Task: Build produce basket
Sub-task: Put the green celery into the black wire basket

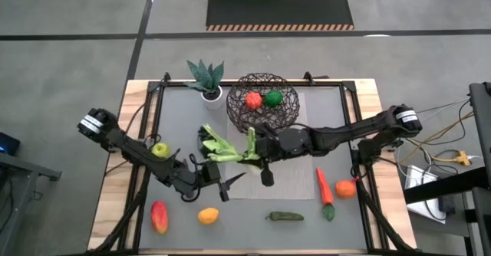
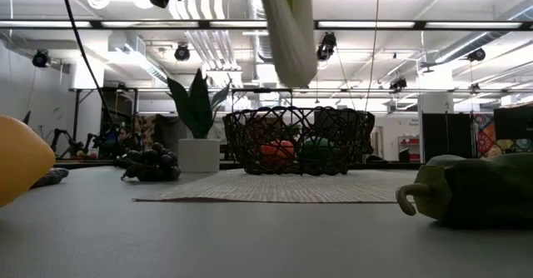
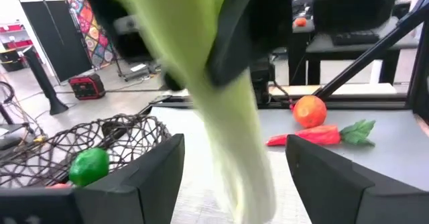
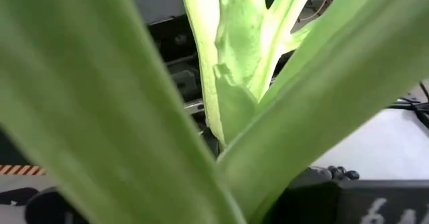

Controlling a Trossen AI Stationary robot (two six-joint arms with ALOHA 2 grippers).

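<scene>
Green-and-white, the long toy leek (image 1: 230, 147) hangs above the counter's (image 1: 307, 202) middle, just in front of the dark crisscrossed wire basket (image 1: 263, 100). On the left, the left tool (image 1: 219, 181) stands open, empty, just below the stalk. On the right, the right tool (image 1: 257, 150) is clamped on the leek. Best carry it high over the rim, then lower beside the red and green fruits.

leek (image 1: 230, 146) before basket (image 1: 263, 101), mat (image 1: 295, 175) clear
</scene>
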